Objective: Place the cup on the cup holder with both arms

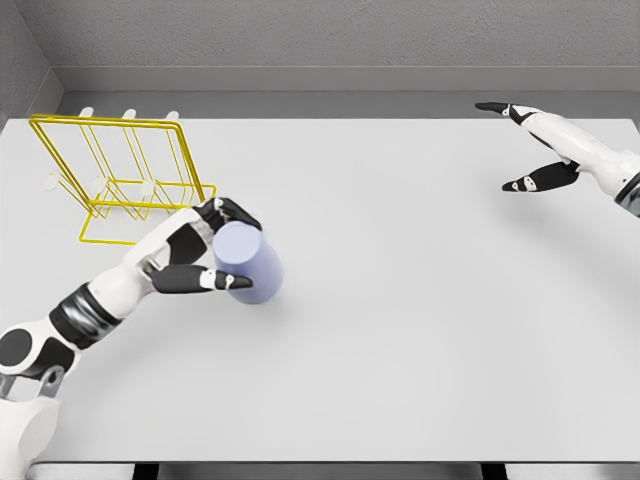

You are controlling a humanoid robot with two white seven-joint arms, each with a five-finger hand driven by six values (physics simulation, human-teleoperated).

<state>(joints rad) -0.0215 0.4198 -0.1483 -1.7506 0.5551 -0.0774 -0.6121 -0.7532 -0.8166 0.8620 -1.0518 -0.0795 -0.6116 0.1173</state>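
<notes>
1. Head view, cup [250, 264]: pale lavender-blue, plain cylinder with no visible handle. It lies tilted, its round end face turned up and toward the left. It sits on the left half of the table [420, 300], about midway between the near and far edges.

2. Head view, cup holder [120, 178]: a yellow wire rack at the far left of the table. It has a rectangular base frame and an upright frame leaning back to the left. Several thin pegs with small cream tips stick out from it. It stands just left and beyond the cup, not touching it.

3. Head view, surroundings: the table is light grey and flat, with a grey wall [320, 40] beyond its far edge. The rack's near right corner is close to the left hand's knuckles; nothing else lies between cup and rack.

4. Head view, left hand [205, 250]: the white arm comes in from the lower left, forearm angled up and right. The dark fingers [235, 212] wrap over the far side of the cup and the thumb presses its near side, so the hand grips the cup.

5. Head view, right hand [535, 150]: at the far right, well apart from the cup. Its fingers are spread and straight, pointing left, holding nothing.
</notes>
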